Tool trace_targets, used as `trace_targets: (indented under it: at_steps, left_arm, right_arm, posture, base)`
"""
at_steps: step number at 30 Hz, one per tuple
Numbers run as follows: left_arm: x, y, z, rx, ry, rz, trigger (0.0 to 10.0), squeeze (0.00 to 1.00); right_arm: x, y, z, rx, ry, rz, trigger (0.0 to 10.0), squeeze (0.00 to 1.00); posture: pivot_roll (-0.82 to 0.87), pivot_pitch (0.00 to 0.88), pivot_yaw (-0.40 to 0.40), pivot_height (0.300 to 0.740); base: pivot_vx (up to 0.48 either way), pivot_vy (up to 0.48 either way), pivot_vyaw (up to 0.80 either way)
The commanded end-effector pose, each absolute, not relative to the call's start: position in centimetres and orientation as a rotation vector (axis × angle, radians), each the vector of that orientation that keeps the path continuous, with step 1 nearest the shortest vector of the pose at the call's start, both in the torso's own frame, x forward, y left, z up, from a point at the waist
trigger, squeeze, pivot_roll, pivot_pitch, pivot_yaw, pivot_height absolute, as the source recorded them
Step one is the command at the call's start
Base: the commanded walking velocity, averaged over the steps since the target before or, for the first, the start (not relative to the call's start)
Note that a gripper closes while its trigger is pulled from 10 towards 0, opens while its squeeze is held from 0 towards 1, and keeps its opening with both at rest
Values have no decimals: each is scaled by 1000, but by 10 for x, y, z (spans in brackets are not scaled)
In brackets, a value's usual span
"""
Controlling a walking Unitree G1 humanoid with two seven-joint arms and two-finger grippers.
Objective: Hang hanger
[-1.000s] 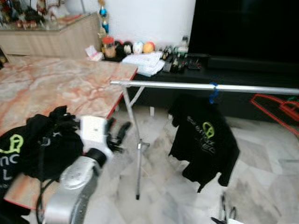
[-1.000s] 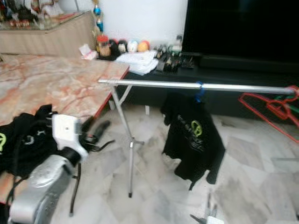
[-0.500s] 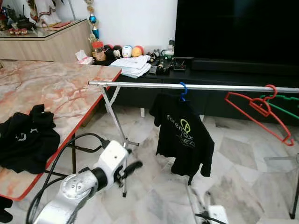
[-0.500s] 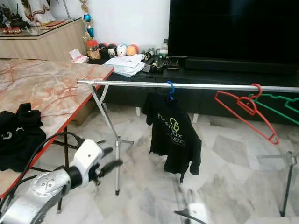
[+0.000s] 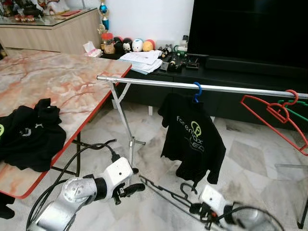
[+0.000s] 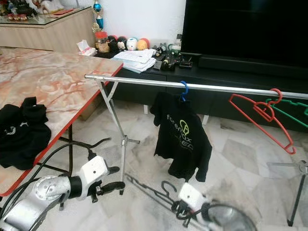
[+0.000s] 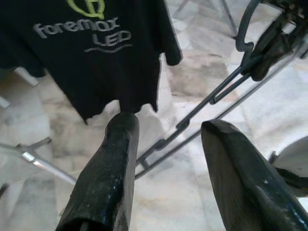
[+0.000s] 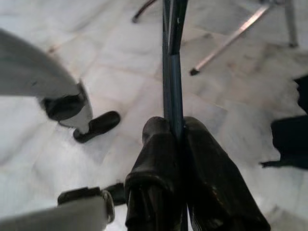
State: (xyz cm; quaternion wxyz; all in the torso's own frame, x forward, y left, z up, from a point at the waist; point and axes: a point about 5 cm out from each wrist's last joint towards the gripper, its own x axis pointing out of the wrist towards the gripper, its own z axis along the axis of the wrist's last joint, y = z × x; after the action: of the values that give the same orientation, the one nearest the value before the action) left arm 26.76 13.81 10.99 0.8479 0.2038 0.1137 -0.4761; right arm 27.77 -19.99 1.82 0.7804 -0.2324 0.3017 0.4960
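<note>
My right gripper (image 5: 202,210) is low above the floor, shut on a thin black hanger (image 5: 163,191) whose hook (image 5: 186,187) curls upward. In the right wrist view both fingers (image 8: 159,144) clamp the hanger's bar (image 8: 172,72). Just left of the hanger's tip my left gripper (image 6: 113,179) is open and holds nothing; past its fingers (image 7: 115,144) the hanger (image 7: 211,96) is held above the floor. Above runs a silver clothes rail (image 5: 216,88). It carries a black T-shirt (image 5: 192,139) on a blue hanger, a red hanger (image 5: 272,113) and a green hanger (image 5: 299,103).
A marble-topped table (image 5: 57,79) with a red edge stands on the left, with a black shirt (image 5: 26,134) on it. The rail's stand leg (image 5: 130,137) is beside the left arm. A dark TV bench (image 5: 226,67) with clutter lines the far wall. The floor is pale marble tile.
The camera has shifted. My right gripper has come up into view at the bottom with the black hanger in it. My left gripper has sunk a little lower toward the floor.
</note>
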Motion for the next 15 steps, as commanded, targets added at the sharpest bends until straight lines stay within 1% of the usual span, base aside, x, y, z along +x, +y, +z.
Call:
trace_targets:
  at_steps: [1, 4, 6, 7, 8, 11, 15]
  left_arm:
    - [264, 135, 105, 426, 272, -1080, 10000, 0]
    - [256, 133, 102, 404, 340, -1184, 10000, 0]
    - [255, 133, 103, 371, 353, -1209, 10000, 0]
    - [254, 130, 107, 302, 370, -1268, 10000, 0]
    - [254, 128, 109, 287, 371, -1289, 10000, 0]
    - [260, 124, 112, 279, 352, -1301, 10000, 0]
    - [264, 116, 112, 308, 339, -1334, 10000, 0]
  right_arm:
    - [275, -198, 20, -556, 669, 1172, 10000, 0]
    - [277, -194, 26, -650, 659, 1247, 10000, 0]
    - [278, -191, 27, -660, 660, 1274, 10000, 0]
    - [277, -185, 30, -695, 657, 1343, 10000, 0]
    - [278, -183, 32, -708, 657, 1363, 10000, 0]
    - [282, -177, 41, -726, 626, 1387, 10000, 0]
    - [290, -170, 60, -737, 559, 1402, 10000, 0]
  posture:
    - [69, 65, 31, 740]
    - [70, 72, 31, 740]
    - [68, 80, 32, 740]
    - [70, 94, 35, 740]
    - [71, 97, 37, 740]
    - [70, 103, 44, 740]
    - [61, 106, 53, 740]
  base:
    - [0, 0, 0]
    - [0, 0, 0]
    - [0, 0, 0]
    - [0, 0, 0]
    - [0, 0, 0]
    - [0, 0, 0]
    - [0, 0, 0]
